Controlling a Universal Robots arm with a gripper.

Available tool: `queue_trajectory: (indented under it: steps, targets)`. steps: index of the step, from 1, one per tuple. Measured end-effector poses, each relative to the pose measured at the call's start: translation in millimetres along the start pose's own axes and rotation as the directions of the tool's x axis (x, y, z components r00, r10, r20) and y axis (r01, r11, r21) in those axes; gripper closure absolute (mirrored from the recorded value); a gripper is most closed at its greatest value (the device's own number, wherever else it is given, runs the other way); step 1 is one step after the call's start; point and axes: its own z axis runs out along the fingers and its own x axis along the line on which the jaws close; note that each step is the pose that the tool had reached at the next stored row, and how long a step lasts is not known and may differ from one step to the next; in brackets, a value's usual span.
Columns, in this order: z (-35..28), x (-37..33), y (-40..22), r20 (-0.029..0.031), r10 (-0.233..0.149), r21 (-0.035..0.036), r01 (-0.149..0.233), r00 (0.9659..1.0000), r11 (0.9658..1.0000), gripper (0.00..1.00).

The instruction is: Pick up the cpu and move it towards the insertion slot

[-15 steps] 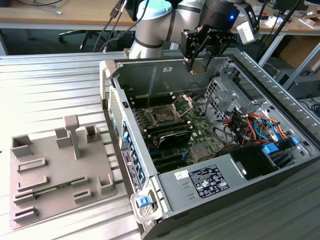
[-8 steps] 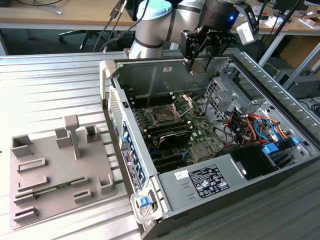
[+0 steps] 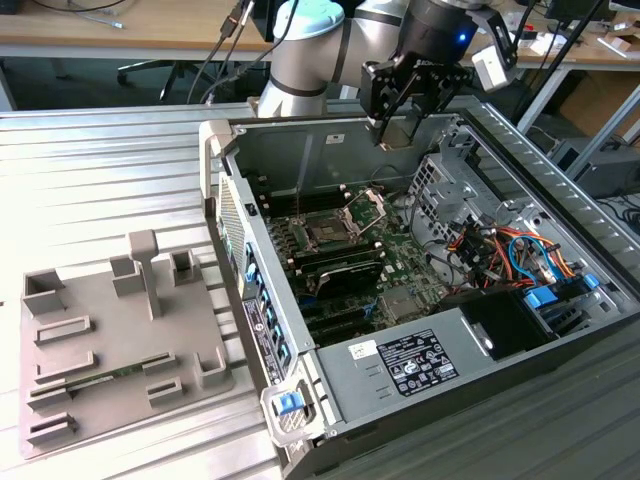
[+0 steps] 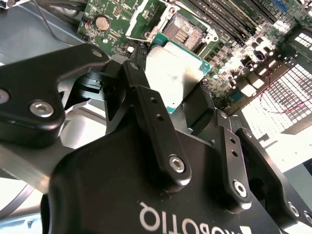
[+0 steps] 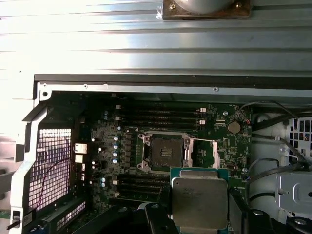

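my fingers point(image 4: 146, 105) are clenched on the cpu point(image 5: 200, 202), gripping its two edges so the flat chip stays level and its underside is free. i hang above the open computer case point(image 3: 330, 135), and the insertion slot point(image 5: 165, 152) lies below on the motherboard point(image 5: 112, 146), frame open. the drive cage point(image 3: 440, 180) and coloured cables point(image 3: 500, 250) stand close beside the slot.

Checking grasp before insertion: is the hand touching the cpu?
Touching. In the second wrist view the hand has its fingers pressed against the edges of the cpu, holding it above the insertion slot.
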Motion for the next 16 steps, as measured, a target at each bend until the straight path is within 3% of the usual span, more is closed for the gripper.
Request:
queue_trajectory:
  steps: [16]
  targets:
    - [4.9, 0.0, -0.2, 0.0, 0.0, -0.0001, 0.0, 1.0, 1.0, 0.45]
